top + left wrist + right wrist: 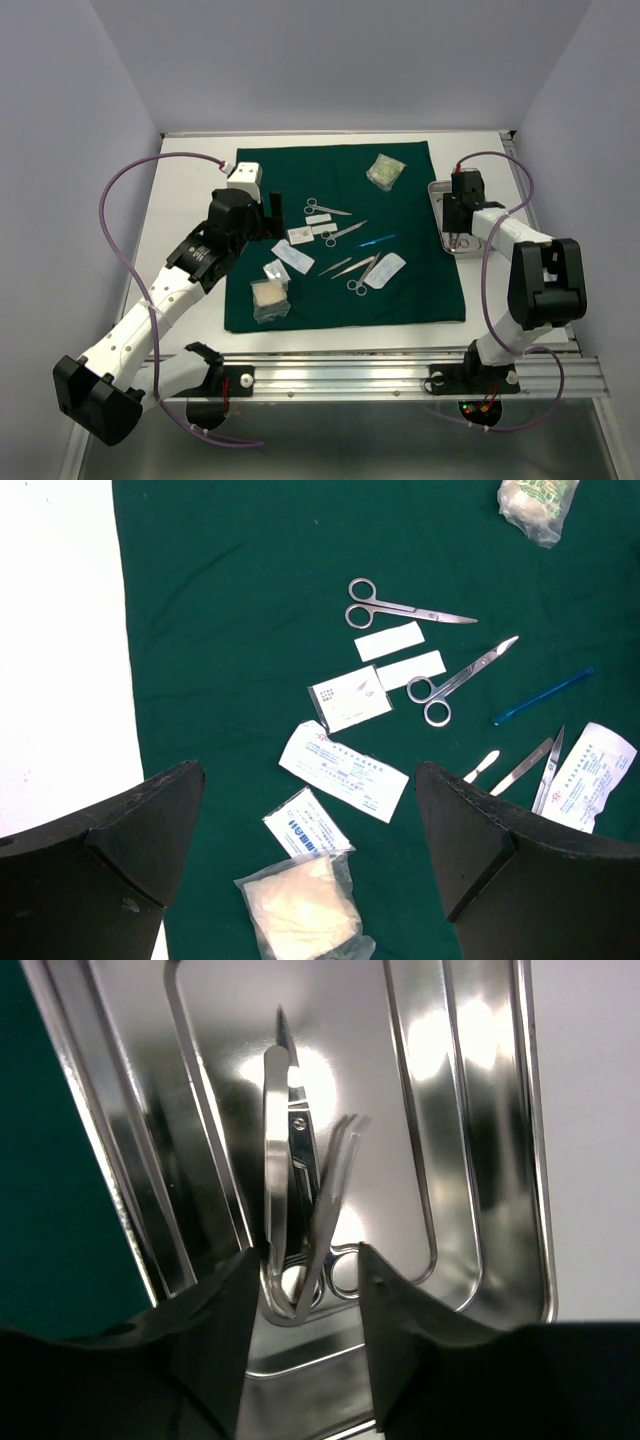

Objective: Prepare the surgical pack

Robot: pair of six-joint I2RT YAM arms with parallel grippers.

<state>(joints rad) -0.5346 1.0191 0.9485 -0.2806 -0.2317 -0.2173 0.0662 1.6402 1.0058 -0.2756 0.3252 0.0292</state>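
Right wrist view: steel forceps [272,1160], scissors [300,1145] placed in rectangular steel tray [480,1160]; right hand [305,1258] parted, left hand [310,770] wide apart; remainder left on dark green drape [230,630].

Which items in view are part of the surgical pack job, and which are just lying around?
Job: green drape; steel tray, with forceps and scissors already in it; loose scissors, loose forceps, gauze packets and blue instrument on the drape.
Not the job: purple cables; aluminium rail at the near edge.
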